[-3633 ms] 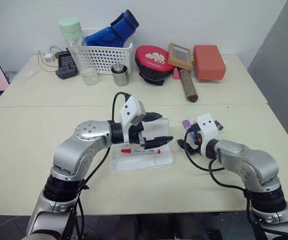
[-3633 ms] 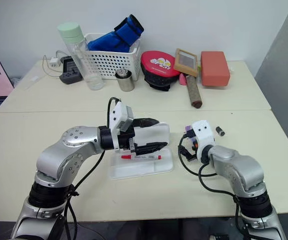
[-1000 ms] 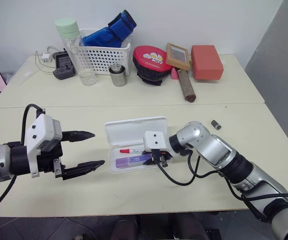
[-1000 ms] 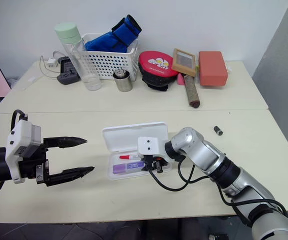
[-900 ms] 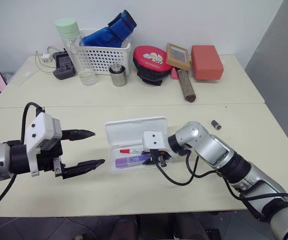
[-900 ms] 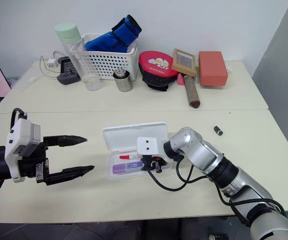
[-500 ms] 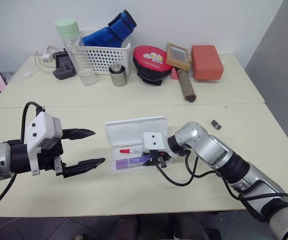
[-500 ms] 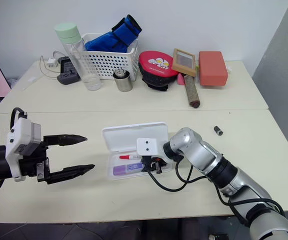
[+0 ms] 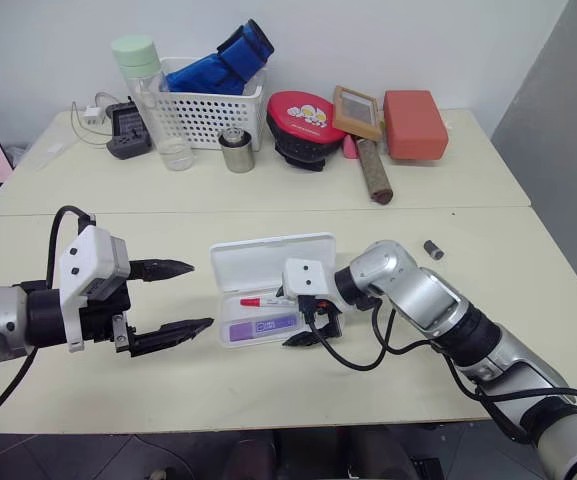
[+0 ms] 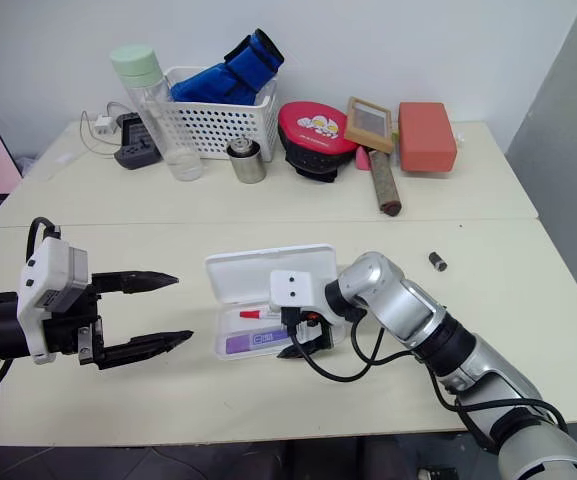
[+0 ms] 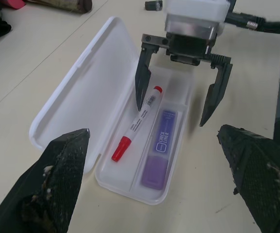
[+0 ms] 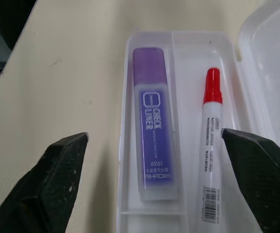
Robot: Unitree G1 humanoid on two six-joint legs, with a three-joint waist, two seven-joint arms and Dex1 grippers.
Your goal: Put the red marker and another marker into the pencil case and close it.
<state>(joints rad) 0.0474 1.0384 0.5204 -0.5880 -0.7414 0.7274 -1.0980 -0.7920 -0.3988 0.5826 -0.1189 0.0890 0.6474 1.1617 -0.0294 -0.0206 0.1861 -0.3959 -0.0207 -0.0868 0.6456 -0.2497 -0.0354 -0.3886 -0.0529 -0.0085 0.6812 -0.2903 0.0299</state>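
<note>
The pencil case lies open on the near table, its lid folded back flat. In its tray, side by side, lie the red marker and the other marker, a flat purple one. My right gripper hangs open just over the tray's right end, its two fingers spread either side of the markers and holding nothing. Off to the left of the case my left gripper is wide open and empty, pointing at the case.
A small dark cap lies to the right of the case. On the far table stand a white basket, a clear bottle, a metal cup, a red pouch, a brown roll and an orange block.
My right gripper has opened and let go of the purple marker, which now lies in the tray beside the red one. The left arm has moved from over the case to off its left.
</note>
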